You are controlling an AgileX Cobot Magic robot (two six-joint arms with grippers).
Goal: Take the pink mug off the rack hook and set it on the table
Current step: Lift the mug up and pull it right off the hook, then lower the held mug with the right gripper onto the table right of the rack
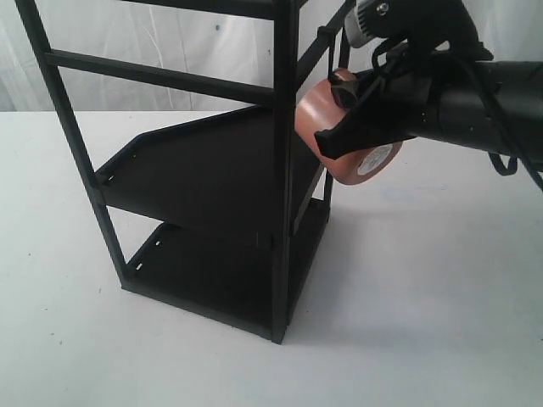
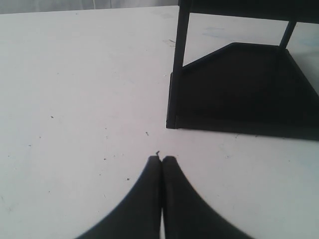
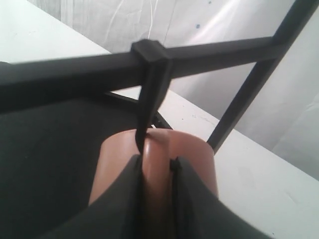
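Gripping the pink mug [image 3: 192, 159] by its loop handle, my right gripper [image 3: 155, 163] has both fingers closed on the handle, one on each side. The mug hangs high beside the rack [image 1: 212, 170], at the right-hand upright in the exterior view, well above the table [image 1: 441, 322]. It is tilted, with its white base sticker [image 1: 377, 159] facing outward and down, because all its weight is carried at the handle.

The rack hook [image 3: 149, 94] drops from the top bar [image 3: 75, 69] and passes down between my fingers to the handle. My fingers hide its tip. I judge that the handle is not yet off the hook.

Holding the handle rather than the body puts the grip next to the hook, so the loop can be steered along it. The next move calls for a lift, then a draw away from the rack. A snagged loop could drag the rack.

My left gripper [image 2: 162, 160] is closed and empty, well above the table in front of the rack, apart from it and clear of the work.
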